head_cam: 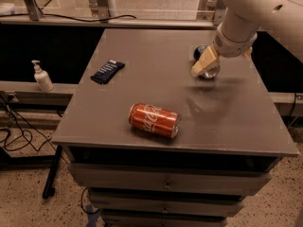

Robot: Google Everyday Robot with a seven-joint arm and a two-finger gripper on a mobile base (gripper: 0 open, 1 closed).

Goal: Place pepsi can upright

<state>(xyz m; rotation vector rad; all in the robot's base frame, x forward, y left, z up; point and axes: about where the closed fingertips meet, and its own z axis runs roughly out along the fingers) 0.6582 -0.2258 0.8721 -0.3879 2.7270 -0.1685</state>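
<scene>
Hanging over the table (156, 46) in the camera view, the gripper (204, 64) is still above the pepsi can (211, 73), covering most of it. Only a dark patch of the can shows behind the gripper and a silvery end just below it. The can seems to lie on its side, touching the table top, which would explain why the arm (255, 8) reaches in from above and to the right: a lying can has to be taken across its body before it can be tipped onto its base. The gripper is spread open above the can, not yet pressed onto it.

Nearer the camera and to the left of the gripper, well apart from it, an orange-red Coca-Cola can (155, 120) lies on its side. Farther left of the gripper sits a flat dark blue packet (107, 71). Neither stands in the way of righting the can.
</scene>
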